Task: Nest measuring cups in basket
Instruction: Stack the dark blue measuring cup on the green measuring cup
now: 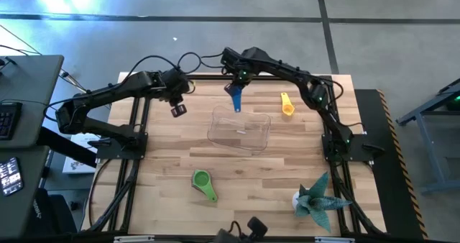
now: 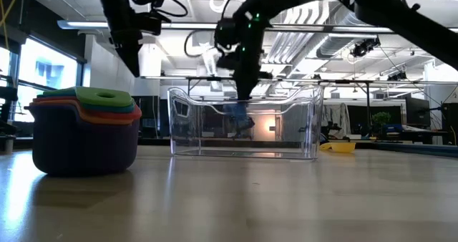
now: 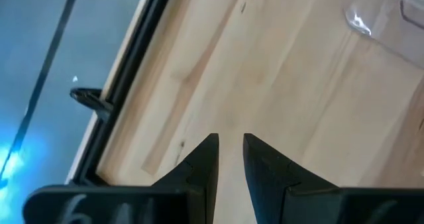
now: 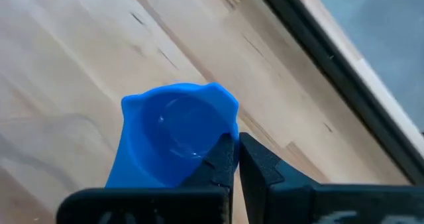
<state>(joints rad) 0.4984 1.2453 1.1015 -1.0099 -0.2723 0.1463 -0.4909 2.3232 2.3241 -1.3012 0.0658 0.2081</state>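
My right gripper hangs over the table's far middle, just beyond the clear basket, shut on a blue measuring cup. In the low view, this cup shows through the basket's walls. My left gripper hovers over bare wood left of the basket, fingertips a little apart with nothing between them. A yellow cup lies on the table at the far right. A stack of cups with a green one on top stands near the front edge. My right gripper pinches the blue cup's rim wall, one finger inside the bowl and the other outside. The fingers come from above, pointing steeply down. The cup is lifted clear of the table, and its open mouth faces up toward the wrist.
A spiky teal-green potted plant sits at the near right corner. Dark frame rails run along the table's left and right edges. Bare wood lies between the basket and the green-topped stack.
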